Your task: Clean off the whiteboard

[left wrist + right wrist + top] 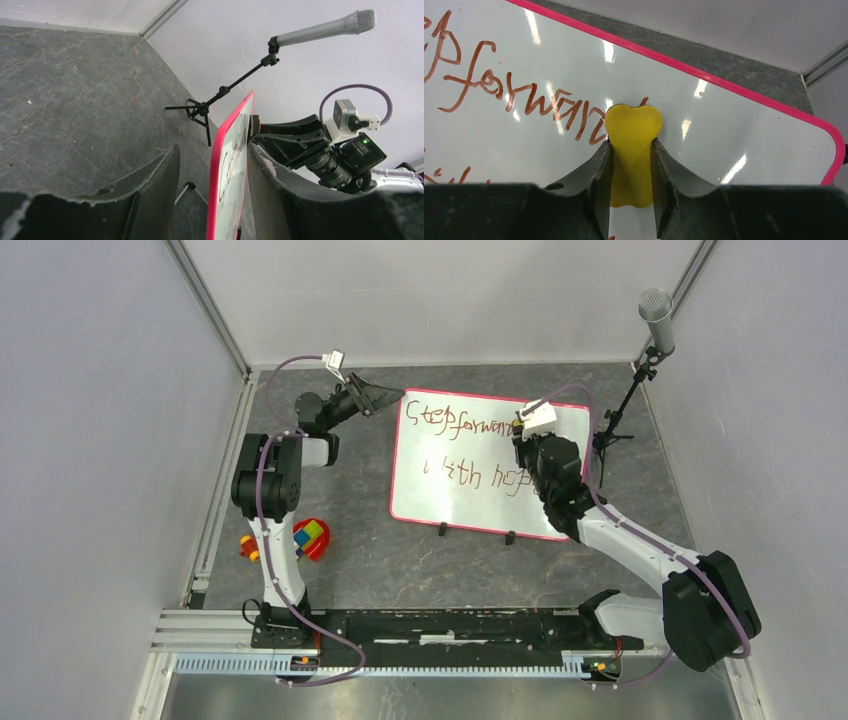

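Dark grey marbled table (400, 570) filled the floor of a cell walled with pale grey panels (90, 440). On it, toward the back and centre, sat the whiteboard (470, 455), rimmed by a pink frame, with two small black feet (443, 530) at its near edge. Brown-red handwriting ran across it. The upper line read "Step forwar" before a yellow pad (633, 125) covered its end. The lower line looked like "with hop", its tail hidden behind the right arm.

The right gripper (631, 150) was clamped on that yellow pad, which was pressed against the board's face near the top edge, just right of the middle. The left gripper (392, 398) straddled the board's upper left edge with its jaws apart, one on either side of the pink frame; a gap showed between one finger (167, 160) and the frame.

A grey microphone (656, 315) on a black stand stood just beyond the board's right edge. A small multicoloured toy (310, 537) lay by the left arm's base.
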Tool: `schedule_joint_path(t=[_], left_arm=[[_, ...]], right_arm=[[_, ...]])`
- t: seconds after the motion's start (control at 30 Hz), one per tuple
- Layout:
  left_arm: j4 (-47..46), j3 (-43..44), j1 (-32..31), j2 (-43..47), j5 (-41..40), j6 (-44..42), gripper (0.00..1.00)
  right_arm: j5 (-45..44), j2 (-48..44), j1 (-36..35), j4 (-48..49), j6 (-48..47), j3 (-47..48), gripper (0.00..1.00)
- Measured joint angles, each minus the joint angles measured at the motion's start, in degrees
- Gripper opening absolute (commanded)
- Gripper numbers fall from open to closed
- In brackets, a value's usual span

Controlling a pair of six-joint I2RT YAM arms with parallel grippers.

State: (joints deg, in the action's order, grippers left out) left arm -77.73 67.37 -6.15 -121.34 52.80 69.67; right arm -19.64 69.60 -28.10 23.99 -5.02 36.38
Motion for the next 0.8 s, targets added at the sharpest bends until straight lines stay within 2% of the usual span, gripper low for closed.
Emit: schedule_joint_path(t=[0.13, 0.33, 0.4, 0.53, 0.67, 0.8], left_arm=[[0.02, 0.31, -0.20, -0.46, 0.90, 0.00, 0.55], [0.04, 0.74, -0.90, -0.57, 1.66, -0.02, 0.46], [0.11, 0.74, -1.22, -0.57, 1.73, -0.07, 0.44], [1.18, 0.76, -1.64, -0.57, 1.77, -0.28, 0.40], [1.79, 0.76, -1.73, -0.57, 1.77, -0.94, 0.37], [2.32, 0.76, -1.73, -0.57, 1.77, -1.62, 0.33]], right_arm=[[0.79, 0.63, -0.02, -1.36, 0.74, 1.62, 0.14], [0.66, 1.18, -0.02, -3.34, 0.90, 2.89, 0.22], [0.46, 1.70, -0.02, -4.04, 0.90, 3.32, 0.29], [0.11, 2.38, -0.02, -6.23, 0.94, 4.79, 0.49], [0.02, 2.38, -0.02, -9.68, 1.18, 7.02, 0.64], [-0.17, 2.36, -0.02, -12.13, 1.40, 8.76, 0.67]])
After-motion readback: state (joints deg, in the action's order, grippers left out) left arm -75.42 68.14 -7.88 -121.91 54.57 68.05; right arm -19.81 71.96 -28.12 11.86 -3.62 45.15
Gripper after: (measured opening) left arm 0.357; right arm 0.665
